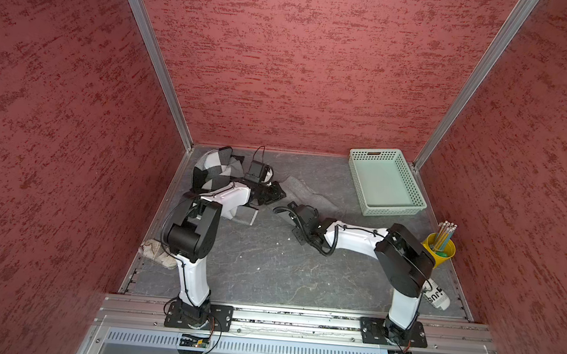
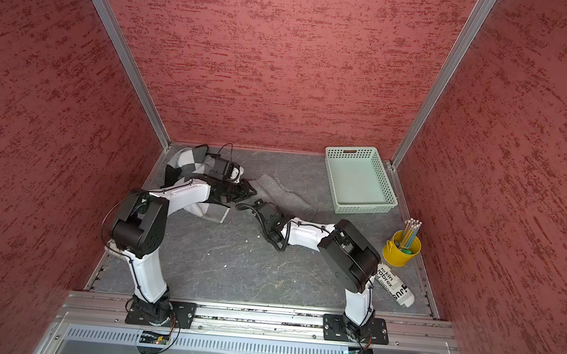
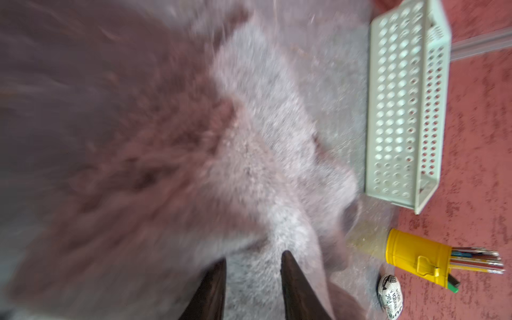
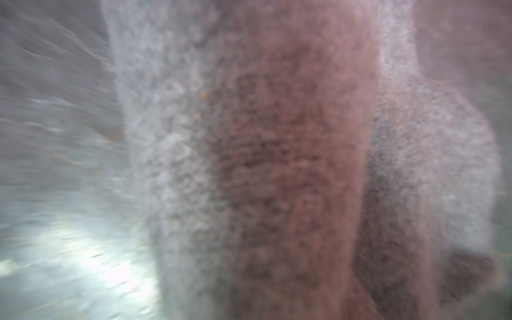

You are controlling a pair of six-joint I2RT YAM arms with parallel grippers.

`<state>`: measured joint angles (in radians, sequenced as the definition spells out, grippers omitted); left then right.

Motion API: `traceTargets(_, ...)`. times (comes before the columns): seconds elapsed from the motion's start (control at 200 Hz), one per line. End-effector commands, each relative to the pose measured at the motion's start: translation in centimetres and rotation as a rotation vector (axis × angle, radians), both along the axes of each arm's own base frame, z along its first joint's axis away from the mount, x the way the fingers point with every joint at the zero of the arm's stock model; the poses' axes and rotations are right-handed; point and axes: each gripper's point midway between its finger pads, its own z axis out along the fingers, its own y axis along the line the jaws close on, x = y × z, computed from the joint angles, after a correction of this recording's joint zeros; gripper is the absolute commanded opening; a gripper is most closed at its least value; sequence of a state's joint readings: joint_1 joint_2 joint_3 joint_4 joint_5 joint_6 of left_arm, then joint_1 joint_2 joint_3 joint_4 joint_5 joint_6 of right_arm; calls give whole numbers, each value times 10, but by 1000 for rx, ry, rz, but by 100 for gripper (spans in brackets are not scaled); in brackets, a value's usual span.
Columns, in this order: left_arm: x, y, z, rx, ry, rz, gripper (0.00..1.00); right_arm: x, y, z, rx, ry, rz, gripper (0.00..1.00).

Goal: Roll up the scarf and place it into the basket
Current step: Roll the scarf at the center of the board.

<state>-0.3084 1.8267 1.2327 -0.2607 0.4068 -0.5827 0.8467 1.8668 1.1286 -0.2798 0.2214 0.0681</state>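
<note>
The checked grey, white and black woolly scarf [image 1: 214, 172] lies on the dark counter [image 1: 268, 270], outside the mint-green perforated plastic basket [image 1: 393, 212]. The left hand [image 3: 253, 256] straddles its fabric, grip unclear; the right hand [image 1: 288, 208] cannot be read.

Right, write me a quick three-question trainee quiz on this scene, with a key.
1. True or false: the scarf is already in the basket.
2. What stands in the yellow cup? A pencils; B scissors; C nothing.
3. Fill the gap: in both top views the basket sits by the far ___ corner of the table.

Key: 1 false, the basket is empty and the scarf lies on the table at the far left; 2 A; 3 right.
</note>
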Motion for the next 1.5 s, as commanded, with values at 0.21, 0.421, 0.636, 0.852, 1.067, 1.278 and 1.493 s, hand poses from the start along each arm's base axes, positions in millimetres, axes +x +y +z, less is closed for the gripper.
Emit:
traceTargets(0.21, -38, -5, 54, 70, -122, -58, 37, -64, 36, 31, 583, 657, 48, 13)
traceTargets(0.421, -65, -18, 51, 66, -96, -108, 36, -59, 22, 7, 680, 860, -38, 14)
traceTargets(0.636, -77, -15, 26, 96, -46, -138, 36, -54, 20, 1, 800, 1009, -67, 16)
traceTargets(0.852, -49, -13, -8, 88, -37, -119, 35, -56, 28, 16, 894, 1077, -62, 23)
traceTargets(1.067, -14, -6, -47, 58, 19, -60, 31, -50, 18, 9, 810, 1007, -148, 40)
traceTargets(1.278, -11, -5, -66, 71, 69, -51, 29, -25, -7, 51, 658, 727, -206, 57)
traceTargets(1.493, -13, -2, -75, 76, 98, -48, 29, -6, -56, 98, 449, 342, -342, 66)
